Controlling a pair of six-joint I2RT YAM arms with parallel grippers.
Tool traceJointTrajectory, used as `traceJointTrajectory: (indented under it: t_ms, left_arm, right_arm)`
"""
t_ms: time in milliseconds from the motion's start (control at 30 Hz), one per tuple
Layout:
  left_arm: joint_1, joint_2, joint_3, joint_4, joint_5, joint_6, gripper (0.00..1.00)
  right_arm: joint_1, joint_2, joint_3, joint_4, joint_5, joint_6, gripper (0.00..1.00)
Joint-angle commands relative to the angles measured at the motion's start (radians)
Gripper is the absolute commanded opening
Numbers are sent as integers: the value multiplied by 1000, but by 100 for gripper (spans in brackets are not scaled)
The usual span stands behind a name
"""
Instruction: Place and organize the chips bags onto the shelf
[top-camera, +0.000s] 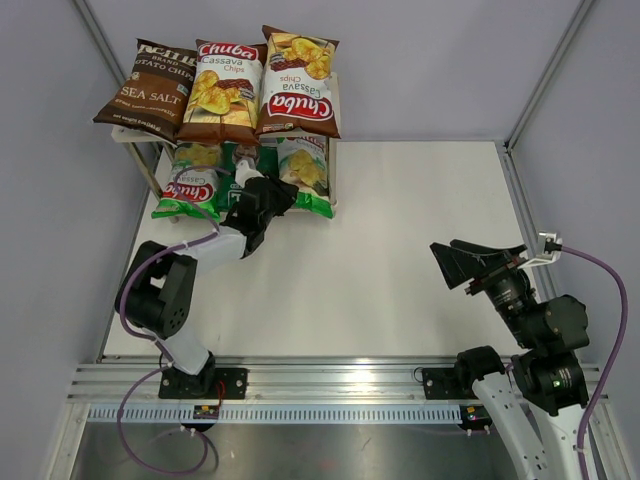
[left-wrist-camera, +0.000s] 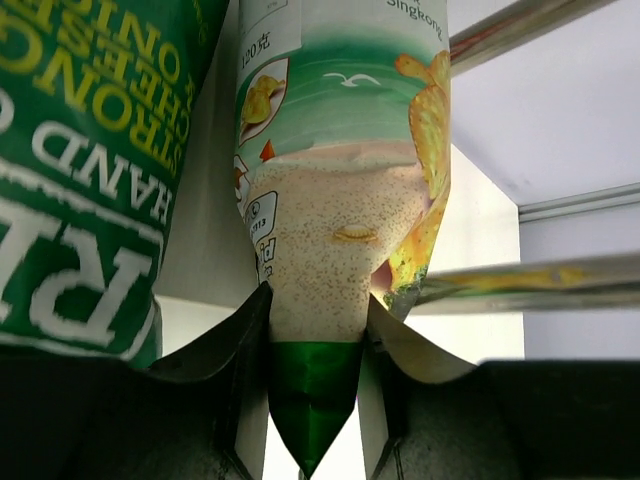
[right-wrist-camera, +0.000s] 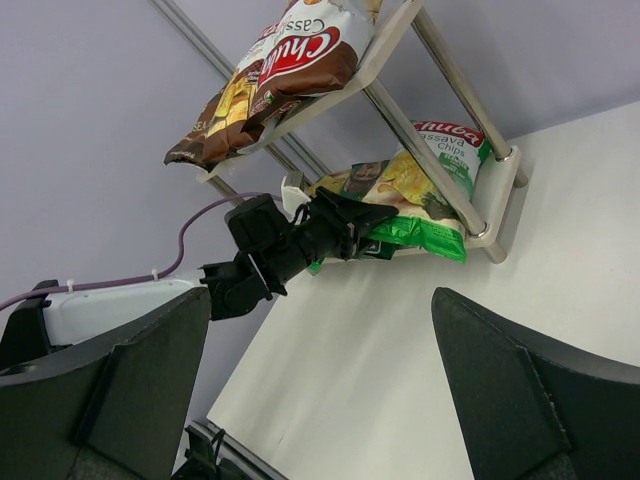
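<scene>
A white table (top-camera: 400, 250) fills the middle of the top view, matte and rectangular. Pale grey-lilac walls (top-camera: 430, 60) close it in at the back and on both sides. A thin silver post (top-camera: 100, 35) slants up the back left corner, and another post (top-camera: 545, 70) the back right. Along the table's near edge runs a ribbed aluminium rail (top-camera: 340, 375), with a slotted white strip (top-camera: 330, 412) just below it and a brushed metal sheet (top-camera: 330, 455) beneath that.
</scene>
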Motion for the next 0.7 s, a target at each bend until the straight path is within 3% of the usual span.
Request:
traceJointTrajectory:
  t_ms: [0,167,433,667]
  left_arm:
    - [30,27,82,-49,57,28,34]
    - [52,29,99,-93,83,36,37]
    - [53,-38,117,-202,93,93,68]
    - [53,-175,166,-388,39,183,89]
  right_arm:
    - [5,-15,10,12,-15,-5,99]
    - [5,-21,12,8,-10,-8,99]
    - [5,20,12,-17,-7,-31,99]
    - [5,221,27,-77,-82,-119,100]
